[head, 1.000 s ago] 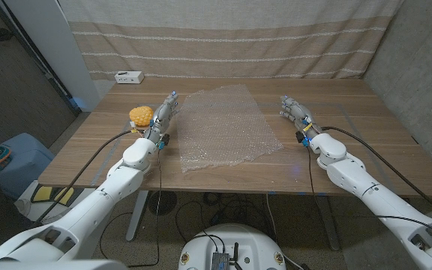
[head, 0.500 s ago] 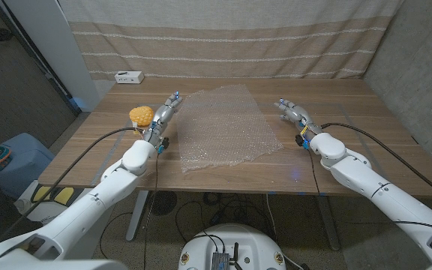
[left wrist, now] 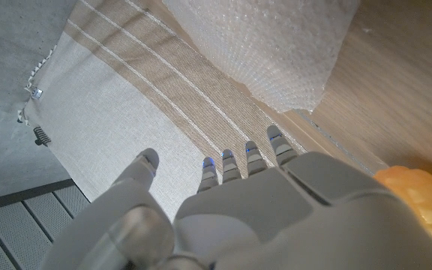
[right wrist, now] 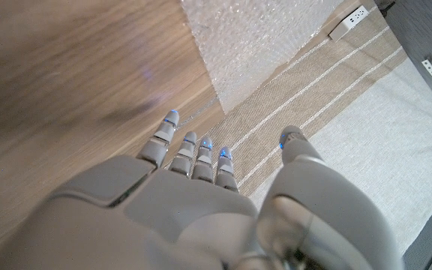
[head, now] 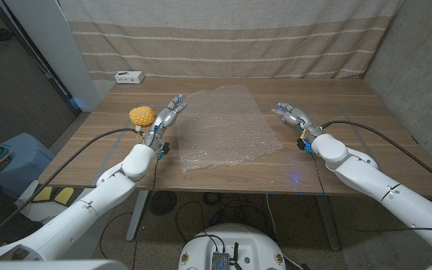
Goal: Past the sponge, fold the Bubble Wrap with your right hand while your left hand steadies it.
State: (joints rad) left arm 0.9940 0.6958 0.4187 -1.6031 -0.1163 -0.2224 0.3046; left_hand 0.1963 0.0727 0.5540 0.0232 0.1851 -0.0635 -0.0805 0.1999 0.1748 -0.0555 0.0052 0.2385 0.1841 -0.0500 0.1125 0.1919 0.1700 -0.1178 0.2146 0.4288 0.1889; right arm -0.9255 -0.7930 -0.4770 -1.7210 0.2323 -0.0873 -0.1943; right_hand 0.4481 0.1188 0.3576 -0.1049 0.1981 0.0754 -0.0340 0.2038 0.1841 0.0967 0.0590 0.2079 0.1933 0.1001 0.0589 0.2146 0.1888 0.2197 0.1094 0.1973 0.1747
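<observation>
A wooden table (head: 336, 94) fills the middle of the head view, with a striped curtain (head: 223, 37) hanging behind it across the top of the frame. A clear sheet of bubble wrap (head: 223, 127) lies spread flat near the centre of the table, unfolded, its far corner pointing toward the curtain.

The left hand (head: 168, 117) reaches in from the lower left and sits just left of the wrap's left edge, fingers extended and apart, holding nothing. Its fingertips do not touch the wrap. Just left of that hand, in the upper left part of the table, sits a round yellow sponge (head: 141, 115).

The right hand (head: 291, 115) comes in from the lower right and sits just right of the wrap's right edge, fingers spread and empty, not touching the sheet.

A small white box (head: 128, 76) rests at the table's far left corner, by the curtain.

In the left wrist view, the hand's fingers (left wrist: 250, 161) are spread with the wrap (left wrist: 276, 45) beyond them and the sponge (left wrist: 418, 199) at the right edge. In the right wrist view, spread fingers (right wrist: 193, 154) point toward the wrap (right wrist: 253, 41).
</observation>
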